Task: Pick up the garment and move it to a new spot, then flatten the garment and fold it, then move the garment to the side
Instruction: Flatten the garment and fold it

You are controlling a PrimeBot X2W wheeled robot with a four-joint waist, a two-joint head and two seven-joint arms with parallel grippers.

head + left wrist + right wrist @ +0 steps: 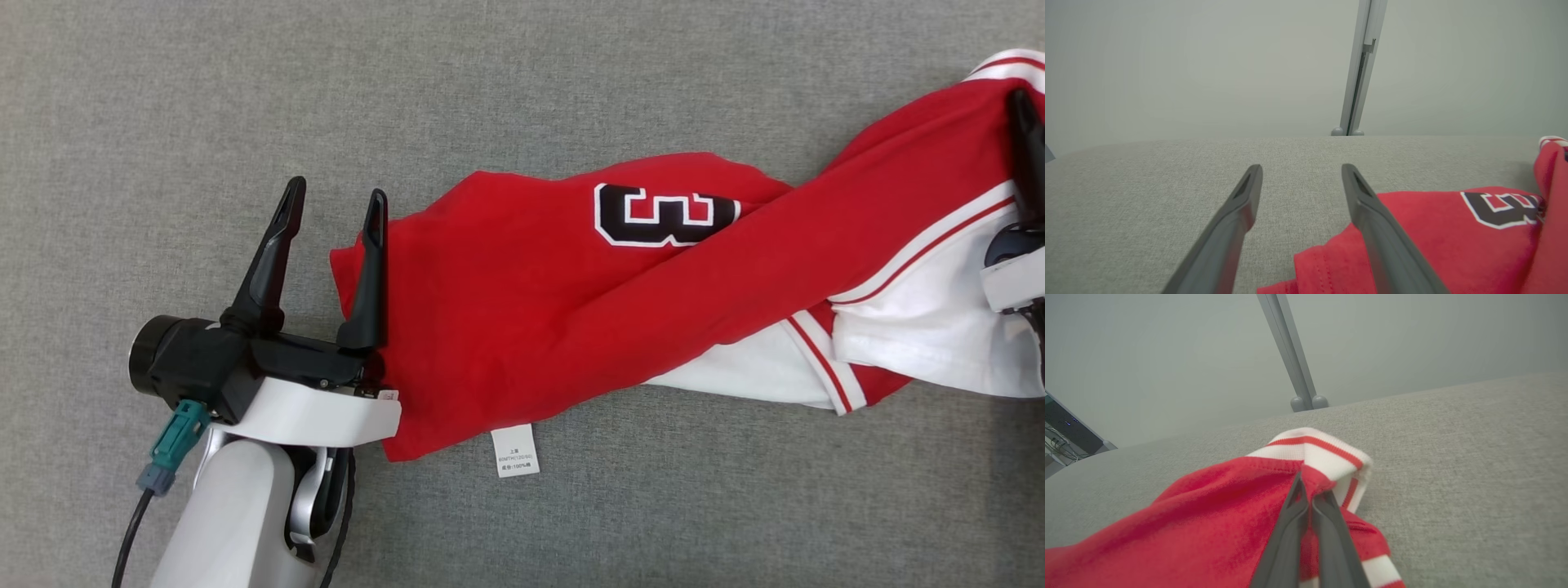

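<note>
Right gripper (pixel 1306 486) is clamped on the jersey (pixel 506 310), its 2 fingers pressed together over red cloth just below a white, red-striped band (pixel 1323 451). Left gripper (pixel 336 192) stands apart, holding nothing; 1 finger lies over the jersey's left edge and the other over bare grey fabric surface (pixel 571 82).

The red jersey, with a black number 3 (pixel 661 214) and white sleeves, lies stretched across the surface from the left gripper to the right one. It is twisted, with a red fold crossing its middle. A white care label (pixel 514 451) pokes out at its near edge.

This looks like the flattening step. To do it well, the left gripper should probably close on the corner beside its inner finger, taking 1 layer if it can. Then both arms could draw apart gently, so the twist unrolls rather than tightens.

Open surface lies beyond the jersey and to its left. The far edge, where a grey post (pixel 1361 65) rises, is well apart from the cloth.
</note>
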